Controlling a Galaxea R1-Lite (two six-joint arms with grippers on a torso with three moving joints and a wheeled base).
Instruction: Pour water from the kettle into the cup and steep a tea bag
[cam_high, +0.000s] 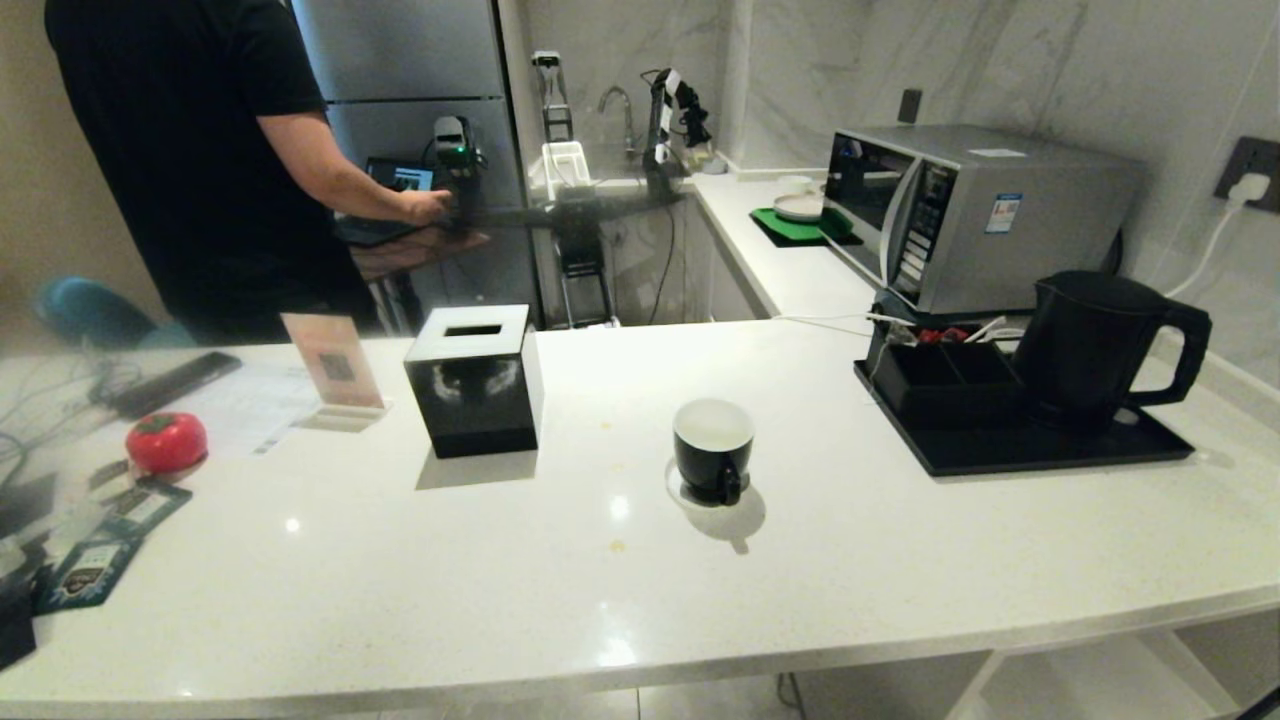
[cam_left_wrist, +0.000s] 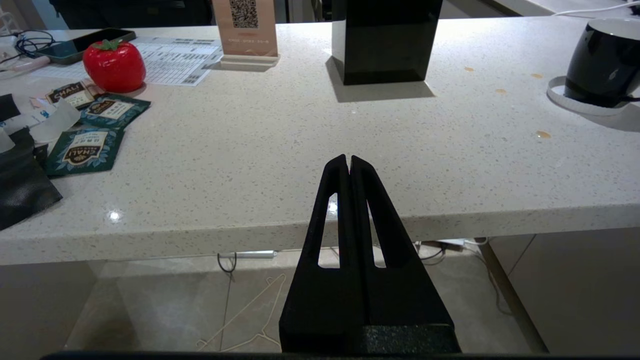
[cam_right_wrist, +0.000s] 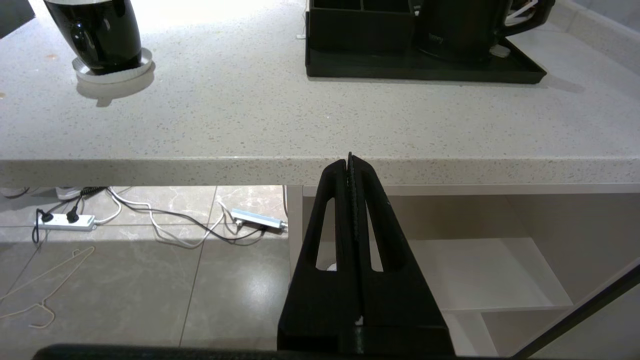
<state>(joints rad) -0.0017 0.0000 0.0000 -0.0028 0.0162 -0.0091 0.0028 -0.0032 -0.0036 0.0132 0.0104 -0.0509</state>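
A glossy black cup (cam_high: 712, 448) with a white inside stands mid-counter on a white coaster; it also shows as the cup (cam_left_wrist: 604, 62) and the cup (cam_right_wrist: 95, 32). The matte black kettle (cam_high: 1095, 345) stands at the right on a black tray (cam_high: 1050, 452), seen too as the kettle (cam_right_wrist: 460, 27). Tea bag packets show at the left. My left gripper (cam_left_wrist: 349, 159) hangs shut and empty in front of the counter's near edge. My right gripper (cam_right_wrist: 349, 157) is shut and empty too, level with that edge. Neither arm appears in the head view.
A black cube tissue box (cam_high: 475, 380), a QR card stand (cam_high: 335, 365), a red tomato-shaped thing (cam_high: 166, 441) and teal packets (cam_left_wrist: 85, 150) sit at the left. A black organizer box (cam_high: 940, 375) shares the tray. A microwave (cam_high: 970, 215) stands behind. A person (cam_high: 200, 150) stands beyond the counter.
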